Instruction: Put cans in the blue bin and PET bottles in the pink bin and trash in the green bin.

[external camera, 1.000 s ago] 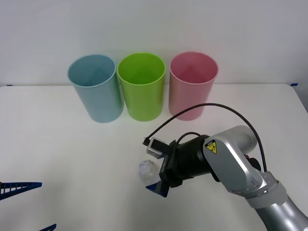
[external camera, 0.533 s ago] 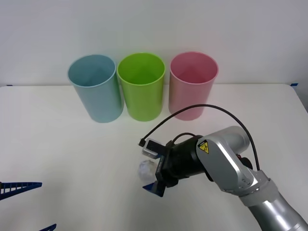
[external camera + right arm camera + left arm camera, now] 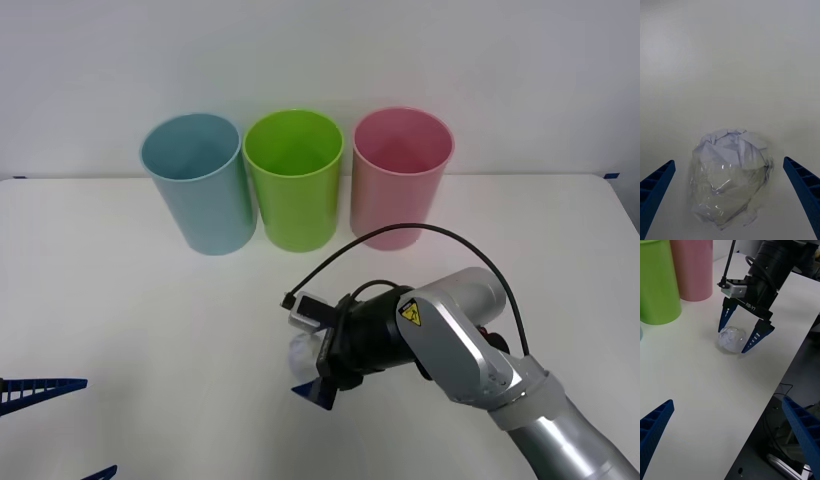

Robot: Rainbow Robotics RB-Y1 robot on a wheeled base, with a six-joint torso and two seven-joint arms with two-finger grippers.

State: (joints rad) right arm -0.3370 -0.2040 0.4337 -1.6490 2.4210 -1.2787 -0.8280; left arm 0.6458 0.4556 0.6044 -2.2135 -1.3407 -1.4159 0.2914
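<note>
Right gripper [image 3: 312,365] straddling trash, fingers spread, nothing gripped.
Small crumpled white paper ball [image 3: 730,180] lies on white table [image 3: 150,320], near-centre, partly hidden between 2 blue ribbed fingers [image 3: 757,338]; contact unclear.

In the front view the right tool [image 3: 312,362] hides part of the trash [image 3: 299,352]. The left tool [image 3: 45,425] is cut off at the lower edge. In the left wrist view the green bin [image 3: 657,281] and pink bin [image 3: 694,268] lose their rims.
</note>
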